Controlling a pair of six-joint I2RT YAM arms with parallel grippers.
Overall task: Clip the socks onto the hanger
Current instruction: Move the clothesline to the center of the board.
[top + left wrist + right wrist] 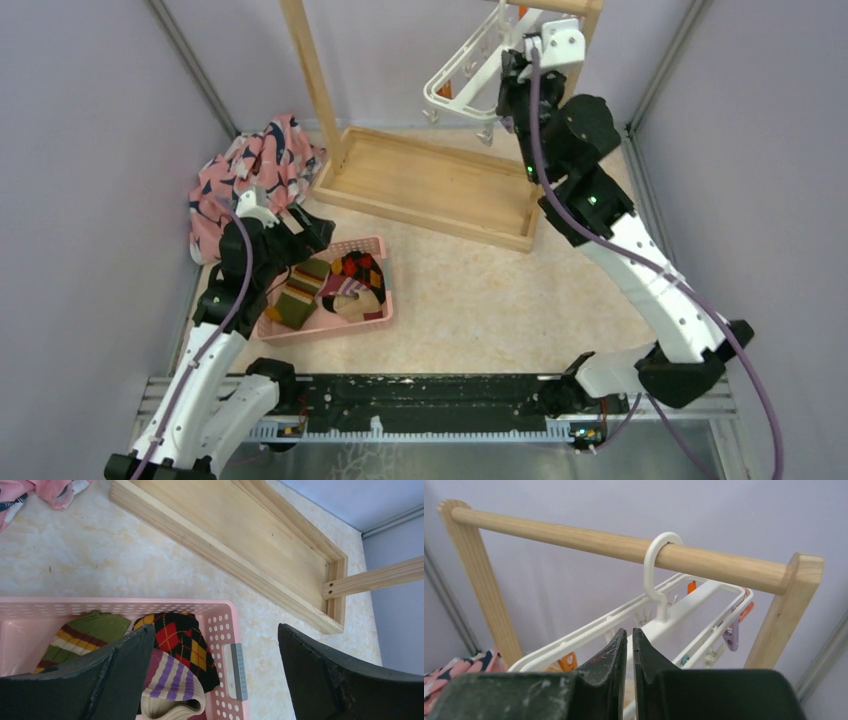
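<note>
Several socks lie in a pink basket (pixel 372 322): a black-red-yellow argyle one (pixel 186 641), an olive-green striped one (pixel 85 632) and a beige one with purple stripes (pixel 170 685). My left gripper (pixel 215 627) hangs open above the basket's back edge with nothing between its fingers; the top view shows this gripper (pixel 300 232) at the basket's back left. The white hanger (pixel 659 570) hooks over the wooden rod and tilts, coloured clips dangling under it. High up, my right gripper (pixel 629 630) has its jaws drawn to a thin slit on the hanger's central bar (pixel 462 75).
The tall wooden rack (pixel 430 180) stands at the back with a box-shaped base and a top rod (pixel 574 535). A pink patterned cloth (pixel 250 170) is heaped at the back left. Grey walls close in both sides.
</note>
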